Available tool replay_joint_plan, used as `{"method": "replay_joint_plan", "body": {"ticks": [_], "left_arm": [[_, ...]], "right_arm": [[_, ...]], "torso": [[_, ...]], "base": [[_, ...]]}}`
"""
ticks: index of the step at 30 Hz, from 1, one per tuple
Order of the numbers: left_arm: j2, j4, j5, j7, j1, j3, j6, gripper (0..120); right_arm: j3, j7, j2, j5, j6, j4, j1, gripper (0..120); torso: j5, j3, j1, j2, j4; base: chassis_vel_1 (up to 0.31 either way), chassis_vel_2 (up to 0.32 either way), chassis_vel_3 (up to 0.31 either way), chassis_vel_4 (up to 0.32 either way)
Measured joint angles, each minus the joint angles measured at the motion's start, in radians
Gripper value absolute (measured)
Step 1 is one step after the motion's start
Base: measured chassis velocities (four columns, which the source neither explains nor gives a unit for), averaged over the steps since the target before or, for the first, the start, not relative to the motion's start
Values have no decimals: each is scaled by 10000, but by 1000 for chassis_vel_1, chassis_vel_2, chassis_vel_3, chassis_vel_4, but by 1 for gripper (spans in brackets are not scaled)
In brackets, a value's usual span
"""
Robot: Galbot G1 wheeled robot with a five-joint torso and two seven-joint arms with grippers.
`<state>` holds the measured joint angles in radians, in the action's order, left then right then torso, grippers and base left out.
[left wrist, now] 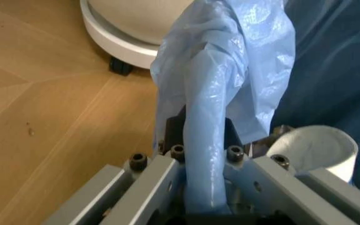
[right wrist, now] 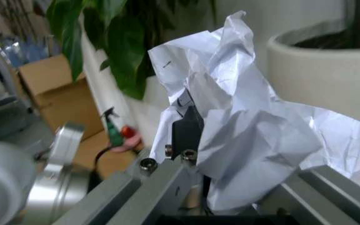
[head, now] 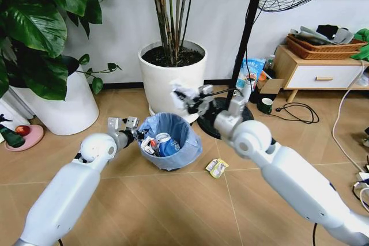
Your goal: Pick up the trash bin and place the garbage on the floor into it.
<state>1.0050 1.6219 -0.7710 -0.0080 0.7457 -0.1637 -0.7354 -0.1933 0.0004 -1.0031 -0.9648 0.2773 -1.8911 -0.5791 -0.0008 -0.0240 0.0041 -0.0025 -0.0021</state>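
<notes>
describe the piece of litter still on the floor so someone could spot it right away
Find the white planter with the tall bare stems; the blue-lined trash bin sits before it. On the floor just to the bin's right lies a small yellowish wrapper, the only loose scrap on the wood there.

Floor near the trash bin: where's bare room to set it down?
Bare floor lies between the two arms, below the trash bin. Crowded: white planter and fan base behind it, yellowish wrapper beside it.
</notes>
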Motion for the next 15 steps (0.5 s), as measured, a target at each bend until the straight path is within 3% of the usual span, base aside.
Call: {"method": "replay_joint_plan", "body": {"ticks": [8, 15], "left_arm": [[11, -167, -26, 46, -265, 103, 0, 0], [-6, -193, -23, 47, -280, 111, 0, 0]], "right_arm": [[-659, 14, -258, 198, 7, 367, -64, 0], [-819, 15, -303, 393, 51, 593, -120, 22]], "torso": [[1, 0, 0, 0, -2], [-1, 1, 0, 0, -1]], "base": [[0, 0, 0, 0], [0, 0, 0, 0]]}}
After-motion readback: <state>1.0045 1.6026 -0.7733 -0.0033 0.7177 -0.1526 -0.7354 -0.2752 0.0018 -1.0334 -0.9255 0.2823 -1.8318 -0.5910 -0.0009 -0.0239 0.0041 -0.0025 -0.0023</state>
